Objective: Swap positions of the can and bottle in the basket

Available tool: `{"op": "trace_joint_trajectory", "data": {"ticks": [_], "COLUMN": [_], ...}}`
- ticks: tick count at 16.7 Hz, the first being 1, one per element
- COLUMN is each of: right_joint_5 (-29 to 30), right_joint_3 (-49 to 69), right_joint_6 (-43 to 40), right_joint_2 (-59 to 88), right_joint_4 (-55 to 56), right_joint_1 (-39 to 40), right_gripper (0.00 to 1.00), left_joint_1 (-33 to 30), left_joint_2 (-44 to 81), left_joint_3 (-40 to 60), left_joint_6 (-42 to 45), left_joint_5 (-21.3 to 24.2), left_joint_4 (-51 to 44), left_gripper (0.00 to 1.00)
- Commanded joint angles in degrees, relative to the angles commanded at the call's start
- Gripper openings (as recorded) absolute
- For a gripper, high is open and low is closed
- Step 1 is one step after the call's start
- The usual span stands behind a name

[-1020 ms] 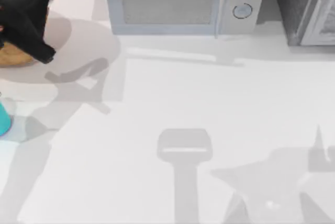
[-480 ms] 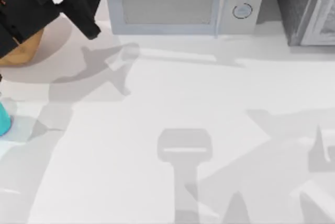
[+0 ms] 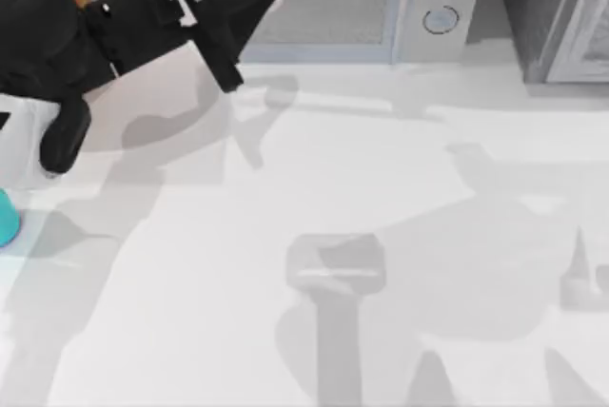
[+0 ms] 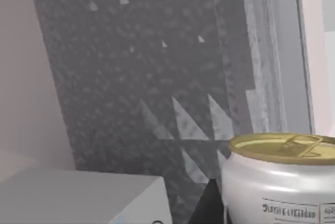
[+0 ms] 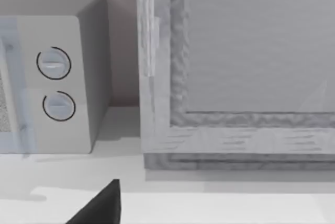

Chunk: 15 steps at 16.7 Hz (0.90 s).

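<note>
Left tool [image 3: 249,9] grasps the can [image 4: 280,182] — gold top, label print unreadable — before the microwave [image 3: 419,8].

We see the table [image 3: 400,188] brightly and evenly lit, almost washed out in the top view; soft grey shadows with blurred edges lie across it, several overlapping, so light seems to fall from above and from more than one side; the left arm [image 3: 86,36] reads as a near-featureless black mass; in the left wrist view the can [image 4: 282,182] carries a gentle sheen on its gold top; in the right wrist view the microwave [image 5: 52,77] looks softly rendered, without glare.
</note>
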<state>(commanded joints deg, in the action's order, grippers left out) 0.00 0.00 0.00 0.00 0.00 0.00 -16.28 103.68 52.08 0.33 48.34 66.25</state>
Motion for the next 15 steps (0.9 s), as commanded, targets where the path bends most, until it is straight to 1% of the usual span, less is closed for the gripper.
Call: {"op": "trace_joint_trajectory", "data": {"ticks": [11, 15], "right_joint_5": [0.0, 0.0], "right_joint_3": [0.0, 0.0], "right_joint_6": [0.0, 0.0], "right_joint_2": [0.0, 0.0], "right_joint_4": [0.0, 0.0], "right_joint_1": [0.0, 0.0], "right_gripper": [1.0, 1.0], "left_joint_1": [-5.7, -7.92], "left_joint_2": [28.81, 38.52], "left_joint_3": [10.0, 12.55], "left_joint_6": [0.58, 0.81], "left_joint_5": [13.15, 17.86], "left_joint_4": [11.12, 13.16], "left_gripper": [0.0, 0.0]}}
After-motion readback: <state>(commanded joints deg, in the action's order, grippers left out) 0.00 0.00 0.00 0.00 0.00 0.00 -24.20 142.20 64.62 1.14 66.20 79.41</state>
